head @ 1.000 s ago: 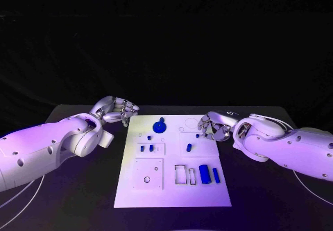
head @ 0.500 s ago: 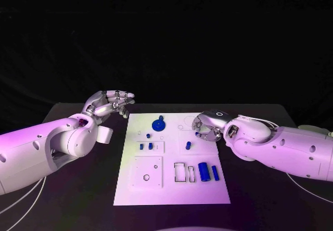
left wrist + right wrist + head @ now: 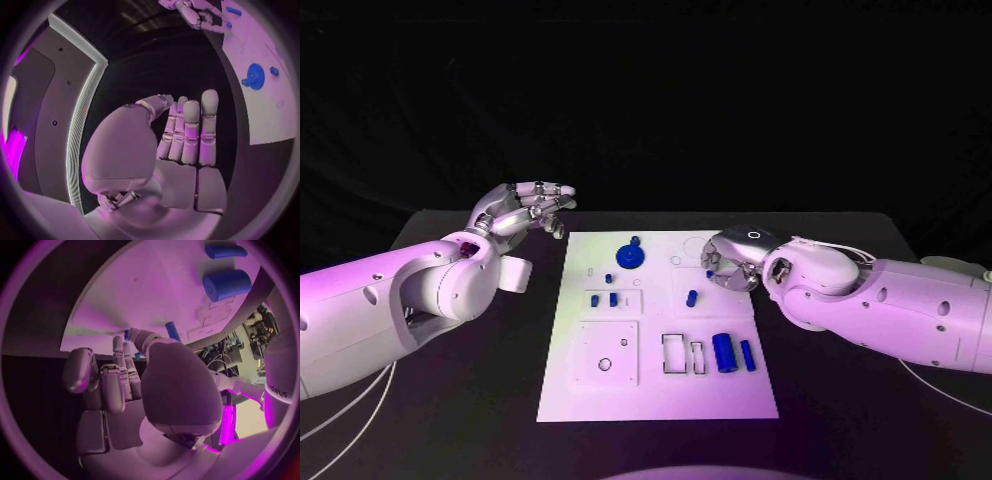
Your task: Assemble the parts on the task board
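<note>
One white task board (image 3: 661,390) lies flat in the middle of the black table (image 3: 848,400). On it I count one round blue wheel (image 3: 630,259) near the far edge, two tiny blue pegs (image 3: 604,299) side by side in a small square on the left, and one blue peg (image 3: 691,297) in the middle. Near the right side stand one thick blue cylinder (image 3: 726,353) and one thin blue bar (image 3: 749,355), just beside each other. Two empty slots sit next to them.

The left hand (image 3: 528,210) is up in the air off the far left corner of the board. Its fingers (image 3: 190,131) are straight and close together, and it holds nothing.

The right hand (image 3: 730,268) is over the right edge of the board, bent down. Its fingers (image 3: 107,377) are curled in. One fingertip is right by a small blue piece (image 3: 172,331), but I cannot tell if it holds or touches it.

Behind the table the room is dark.
</note>
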Robot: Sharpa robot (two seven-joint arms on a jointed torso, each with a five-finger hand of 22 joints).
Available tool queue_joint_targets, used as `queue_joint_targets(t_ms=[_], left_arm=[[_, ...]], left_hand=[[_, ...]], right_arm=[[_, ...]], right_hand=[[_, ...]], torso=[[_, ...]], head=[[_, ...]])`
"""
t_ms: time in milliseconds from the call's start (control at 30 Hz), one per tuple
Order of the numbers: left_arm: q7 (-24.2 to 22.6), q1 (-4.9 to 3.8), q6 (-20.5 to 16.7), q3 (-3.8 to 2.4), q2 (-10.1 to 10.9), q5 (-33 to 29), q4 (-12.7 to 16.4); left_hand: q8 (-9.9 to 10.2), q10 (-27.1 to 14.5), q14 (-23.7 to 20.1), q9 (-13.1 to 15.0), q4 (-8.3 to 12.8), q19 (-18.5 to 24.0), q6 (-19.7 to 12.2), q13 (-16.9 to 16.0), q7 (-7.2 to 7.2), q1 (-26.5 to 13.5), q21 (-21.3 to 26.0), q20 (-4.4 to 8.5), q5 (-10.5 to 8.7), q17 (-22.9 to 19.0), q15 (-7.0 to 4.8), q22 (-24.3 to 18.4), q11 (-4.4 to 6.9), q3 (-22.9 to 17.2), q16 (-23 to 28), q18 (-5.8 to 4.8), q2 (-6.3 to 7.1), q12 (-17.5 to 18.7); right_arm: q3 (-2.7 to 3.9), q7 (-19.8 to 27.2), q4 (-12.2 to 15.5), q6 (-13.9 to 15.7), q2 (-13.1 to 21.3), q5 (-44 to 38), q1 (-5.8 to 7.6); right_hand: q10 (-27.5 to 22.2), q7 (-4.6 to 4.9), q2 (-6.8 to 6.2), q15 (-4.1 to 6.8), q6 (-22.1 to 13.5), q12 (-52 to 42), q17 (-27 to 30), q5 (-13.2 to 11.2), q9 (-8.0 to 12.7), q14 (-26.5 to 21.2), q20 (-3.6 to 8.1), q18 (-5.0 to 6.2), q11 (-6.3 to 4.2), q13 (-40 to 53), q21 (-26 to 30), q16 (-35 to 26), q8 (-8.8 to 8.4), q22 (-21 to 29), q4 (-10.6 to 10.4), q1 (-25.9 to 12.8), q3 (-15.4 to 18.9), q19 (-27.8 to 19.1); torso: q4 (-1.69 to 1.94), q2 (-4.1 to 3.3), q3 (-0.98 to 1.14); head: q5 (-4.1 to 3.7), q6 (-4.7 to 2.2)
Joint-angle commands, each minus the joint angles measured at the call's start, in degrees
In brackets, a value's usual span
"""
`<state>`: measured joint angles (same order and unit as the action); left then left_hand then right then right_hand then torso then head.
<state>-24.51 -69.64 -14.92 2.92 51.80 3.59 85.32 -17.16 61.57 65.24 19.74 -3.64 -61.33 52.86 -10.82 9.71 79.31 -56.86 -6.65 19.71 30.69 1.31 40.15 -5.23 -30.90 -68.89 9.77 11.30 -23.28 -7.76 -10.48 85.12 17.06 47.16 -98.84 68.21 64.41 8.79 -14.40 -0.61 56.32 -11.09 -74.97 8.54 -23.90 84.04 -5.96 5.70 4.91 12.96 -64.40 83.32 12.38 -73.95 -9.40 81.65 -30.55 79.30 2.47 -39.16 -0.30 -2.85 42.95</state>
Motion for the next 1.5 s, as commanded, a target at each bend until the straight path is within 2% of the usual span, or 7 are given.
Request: queue_joint_targets(t_ms=[33, 233, 633, 800, 933, 1200, 1500], left_arm=[[-0.16, -0.08, 0.86, -0.04, 0.11, -0.84, 0.07], [0.40, -0.08, 0.77, -0.04, 0.10, -0.85, -0.05], [0.98, -0.09, 0.56, -0.04, 0.18, -0.85, -0.12], [1.14, -0.09, 0.61, -0.04, 0.20, -0.84, -0.09], [1.25, -0.09, 0.55, -0.04, 0.18, -0.84, -0.11], [1.31, -0.09, 0.09, -0.04, 0.15, -0.82, -0.33], [1.39, -0.09, -0.26, -0.04, 0.06, -0.82, -0.90]], left_hand=[[-0.28, -0.05, 0.24, 0.07, -0.06, -0.14, -0.16, -0.09, -0.21, -0.22, 0.28, 0.22, -0.04, 0.07, -0.31, -0.12, 0.01, 0.28, -0.37, 0.52, -0.08, -0.37], [-0.21, -0.28, 0.14, 0.05, -0.05, -0.05, -0.33, -0.15, -0.13, -0.22, 0.58, 0.23, -0.02, -0.23, -0.27, -0.51, -0.06, 0.42, -0.31, 0.57, -0.14, -0.44], [-0.14, -0.57, 0.19, 0.02, -0.11, -0.11, -0.52, -0.24, -0.02, -0.28, 0.77, 0.22, 0.00, -0.17, -0.21, -0.71, -0.15, 0.58, -0.39, 0.57, -0.27, -0.55], [-0.10, -0.67, 0.17, 0.01, -0.07, -0.12, -0.60, -0.28, 0.00, -0.22, 0.84, 0.21, 0.03, -0.22, -0.20, -0.78, -0.16, 0.61, -0.38, 0.58, -0.29, -0.59], [-0.07, -0.80, 0.13, -0.01, 0.02, -0.14, -0.70, -0.32, 0.03, -0.09, 0.93, 0.21, 0.08, -0.30, -0.18, -0.87, -0.19, 0.62, -0.37, 0.59, -0.33, -0.65], [0.11, -1.43, -0.81, -0.08, 0.38, 0.50, -1.09, -0.46, 0.19, 0.28, 2.01, 0.16, 0.31, -1.86, -0.08, -2.24, -0.36, 0.65, 0.25, 0.81, -0.31, -0.81], [0.20, -1.82, -1.28, -0.13, 0.46, 0.65, -1.32, -0.59, 0.32, 0.31, 2.34, 0.08, 0.33, -2.07, 0.04, -2.41, -0.50, 0.74, 0.54, 0.80, -0.32, -1.00]], right_arm=[[-0.02, -1.06, -0.12, -2.52, -0.21, -1.99, -0.11], [-0.04, -0.94, -0.50, -2.74, -0.66, -2.11, -0.42], [-0.05, -0.80, -0.72, -2.64, -1.16, -1.94, -1.03], [-0.05, -1.08, -0.75, -2.58, -1.29, -1.92, -1.11], [-0.05, -1.66, -0.66, -1.58, -1.43, -1.96, -1.20], [-0.03, -1.85, -0.04, 1.91, -1.01, -1.98, -1.27], [0.28, -1.45, 1.27, 5.61, 0.33, -0.95, -0.89]], right_hand=[[0.77, -0.13, 0.03, 0.26, 0.47, 0.02, -1.86, -0.36, -0.05, 3.31, -0.06, -0.51, -0.08, -0.17, -0.33, 0.39, 0.30, -0.21, 0.21, -0.62, -0.55, 0.36], [1.86, -0.42, 0.70, 0.57, 1.36, -0.18, -1.99, -0.54, -0.18, 3.32, 0.09, -0.59, -0.43, -0.44, -0.94, 0.51, 0.68, -0.75, 0.79, -0.73, -1.34, 0.55], [3.83, -1.05, 2.67, 1.12, 3.07, -0.30, -2.60, -2.58, -0.50, 3.45, 0.51, -1.04, -1.10, -0.73, -3.38, 0.91, 1.42, -2.57, 2.00, -1.11, -3.38, 1.52], [5.61, -1.62, 4.30, 1.69, 4.58, -0.59, -3.08, -3.15, -1.19, 3.59, 1.00, -1.21, -1.77, -0.54, -4.46, 1.21, 2.48, -3.43, 3.86, -0.46, -4.74, 1.95], [6.23, -1.55, 4.99, 1.84, 4.61, -0.47, -3.24, -2.49, -1.54, 3.63, 1.23, -1.35, -1.84, -0.49, -5.15, 1.32, 2.74, -3.97, 5.09, -0.21, -5.79, 2.20], [6.82, -1.49, 4.89, 1.84, 4.59, -0.07, -3.30, -1.36, -2.00, 3.65, 1.33, -1.47, -1.85, -0.43, -5.80, 1.40, 3.01, -4.59, 6.65, -0.96, -7.04, 2.39], [6.99, -1.47, 4.67, 1.83, 4.67, 0.07, -3.42, -1.26, -2.17, 3.67, 1.33, -1.54, -1.84, -0.40, -6.13, 1.47, 3.13, -4.86, 7.04, -1.54, -7.21, 2.48]], torso=[[0.00, 0.04, 0.07], [0.07, 0.01, 0.06], [0.05, -0.06, 0.01], [0.04, -0.04, -0.02], [0.03, 0.01, 0.00], [0.04, 0.07, 0.03], [0.00, 0.16, -0.02]], head=[[-0.01, 0.05], [0.01, 0.01], [0.08, 0.27], [0.06, 0.41], [0.09, 0.48], [0.28, 0.50], [0.27, 0.19]])
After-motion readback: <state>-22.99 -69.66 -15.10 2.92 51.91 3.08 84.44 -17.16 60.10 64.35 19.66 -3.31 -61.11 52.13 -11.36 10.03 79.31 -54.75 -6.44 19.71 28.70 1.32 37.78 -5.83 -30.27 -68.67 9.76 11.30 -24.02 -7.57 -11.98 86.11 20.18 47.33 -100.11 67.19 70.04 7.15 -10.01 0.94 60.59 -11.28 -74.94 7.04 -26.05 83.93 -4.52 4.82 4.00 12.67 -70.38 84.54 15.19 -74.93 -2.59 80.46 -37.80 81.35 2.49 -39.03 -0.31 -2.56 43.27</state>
